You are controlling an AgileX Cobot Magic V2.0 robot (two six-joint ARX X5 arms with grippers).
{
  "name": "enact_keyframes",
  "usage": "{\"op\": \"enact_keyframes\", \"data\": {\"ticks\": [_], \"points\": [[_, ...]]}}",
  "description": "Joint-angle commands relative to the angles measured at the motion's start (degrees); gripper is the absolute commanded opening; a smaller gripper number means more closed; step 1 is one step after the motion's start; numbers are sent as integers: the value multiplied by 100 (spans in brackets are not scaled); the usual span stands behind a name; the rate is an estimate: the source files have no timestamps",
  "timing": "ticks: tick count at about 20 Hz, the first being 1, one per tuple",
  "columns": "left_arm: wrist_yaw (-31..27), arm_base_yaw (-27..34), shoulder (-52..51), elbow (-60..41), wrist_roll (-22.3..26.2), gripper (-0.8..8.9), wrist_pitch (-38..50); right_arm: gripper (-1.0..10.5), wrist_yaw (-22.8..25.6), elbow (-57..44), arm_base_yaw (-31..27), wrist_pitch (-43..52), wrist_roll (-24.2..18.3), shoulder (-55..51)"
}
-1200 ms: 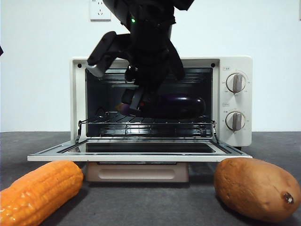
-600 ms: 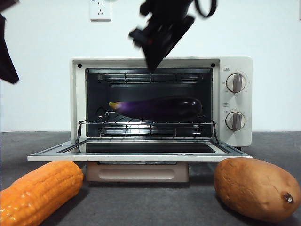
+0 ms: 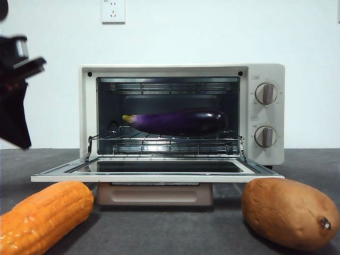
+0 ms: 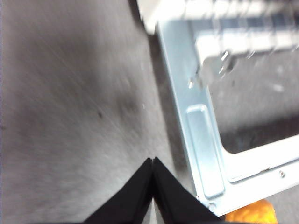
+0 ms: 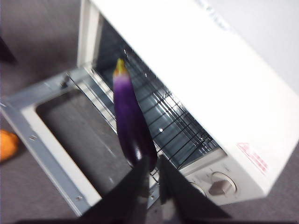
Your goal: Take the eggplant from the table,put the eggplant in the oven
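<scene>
One oven (image 3: 180,71) dominates our table (image 3: 212,234), door dropped flat toward the front edge. We see the eggplant (image 3: 178,121) lying lengthwise on the wire rack (image 3: 164,141) inside, pale stem toward the left wall. Our right gripper (image 5: 153,170) hangs above and in front of it, clear of it, with only a narrow gap between its jaws and nothing in them. Our left gripper (image 4: 153,161) has its jaws pressed together over bare table, just off the door's left edge. Corn (image 3: 42,215) and sweet potato (image 3: 289,212) sit at the front corners.
</scene>
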Motion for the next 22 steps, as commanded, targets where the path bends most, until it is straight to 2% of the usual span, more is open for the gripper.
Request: {"op": "enact_keyframes", "data": {"ticks": [1, 12, 22], "points": [[428, 105, 354, 24, 151, 5, 83, 3, -22, 125, 63, -129, 376, -426], [1281, 387, 1482, 24, 308, 5, 146, 3, 7, 122, 63, -717, 638, -1851], [2479, 455, 2044, 24, 590, 5, 260, 3, 391, 122, 63, -1161, 761, -2398]]}}
